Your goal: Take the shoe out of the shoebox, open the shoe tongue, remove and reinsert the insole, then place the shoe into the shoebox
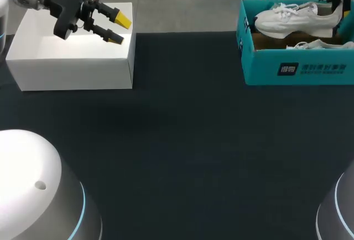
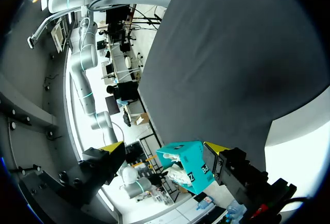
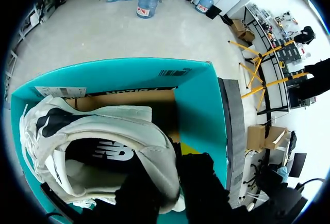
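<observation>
Right wrist view: you see the right jaws closed on the heel of the white shoe (image 3: 103,131). One dark finger (image 3: 139,198) lies against the inside of the heel collar and the other (image 3: 201,182) against the outside. The heel wall is pinched between them, so the gap is narrow. The toe of the shoe points away from the jaws. The shoe lies inside the teal shoebox (image 3: 196,95), above its brown cardboard floor.

Head view: you find the shoebox (image 1: 298,66) at the far right corner of the dark worktop (image 1: 182,140). The shoe (image 1: 293,19) is held high in the box, sole down, heel toward the right edge of the view. A second shoe (image 1: 323,45) lies lower in the same box, just beside the near wall.

The left jaws hang well apart from the shoebox, above the white box (image 1: 72,57) at the far left of the worktop. Their yellow-tipped fingers (image 1: 119,19) stand wide apart, hold nothing and touch nothing.

Left wrist view: you can confirm the wide gap. The two yellow fingertips (image 2: 111,146) are spread, and the shoebox (image 2: 183,164) shows far ahead between them, across the worktop (image 2: 232,53). An edge of the white box (image 2: 299,146) lies beside the jaws.
</observation>
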`<state>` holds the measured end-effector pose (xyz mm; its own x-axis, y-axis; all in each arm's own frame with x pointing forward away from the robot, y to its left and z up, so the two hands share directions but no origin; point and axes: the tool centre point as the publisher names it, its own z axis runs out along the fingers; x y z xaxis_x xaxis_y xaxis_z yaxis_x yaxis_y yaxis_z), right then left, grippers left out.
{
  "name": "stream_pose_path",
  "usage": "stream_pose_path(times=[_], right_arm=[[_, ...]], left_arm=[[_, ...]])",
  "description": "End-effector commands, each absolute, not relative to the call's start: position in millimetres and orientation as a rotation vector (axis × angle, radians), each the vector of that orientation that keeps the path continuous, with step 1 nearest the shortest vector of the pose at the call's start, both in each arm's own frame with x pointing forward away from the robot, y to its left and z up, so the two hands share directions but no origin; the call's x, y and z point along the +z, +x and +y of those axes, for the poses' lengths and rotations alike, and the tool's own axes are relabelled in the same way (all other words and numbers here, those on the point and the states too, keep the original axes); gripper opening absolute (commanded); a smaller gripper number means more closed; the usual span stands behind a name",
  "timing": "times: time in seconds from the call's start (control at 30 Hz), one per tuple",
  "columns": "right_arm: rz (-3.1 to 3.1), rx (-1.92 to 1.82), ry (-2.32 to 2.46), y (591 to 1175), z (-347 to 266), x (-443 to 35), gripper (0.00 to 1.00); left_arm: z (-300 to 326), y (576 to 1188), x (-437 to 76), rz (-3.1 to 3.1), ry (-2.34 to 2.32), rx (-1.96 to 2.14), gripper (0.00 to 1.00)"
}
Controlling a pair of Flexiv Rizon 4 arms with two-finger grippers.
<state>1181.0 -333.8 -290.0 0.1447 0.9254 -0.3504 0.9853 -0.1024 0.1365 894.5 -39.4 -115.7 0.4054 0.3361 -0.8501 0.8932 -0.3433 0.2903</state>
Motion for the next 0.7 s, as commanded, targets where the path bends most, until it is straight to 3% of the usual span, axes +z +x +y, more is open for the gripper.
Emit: stream_pose_path(times=[0.03,0.7], right_arm=[[1.845,-0.283,2.112,1193,-334,-303,0.0],[1.811,-0.346,2.177,1185,-339,-354,0.0]], left_arm=[[-39,895,-115,1.055,1.88,-0.894,1.0],[-39,895,-115,1.055,1.88,-0.894,1.0]])
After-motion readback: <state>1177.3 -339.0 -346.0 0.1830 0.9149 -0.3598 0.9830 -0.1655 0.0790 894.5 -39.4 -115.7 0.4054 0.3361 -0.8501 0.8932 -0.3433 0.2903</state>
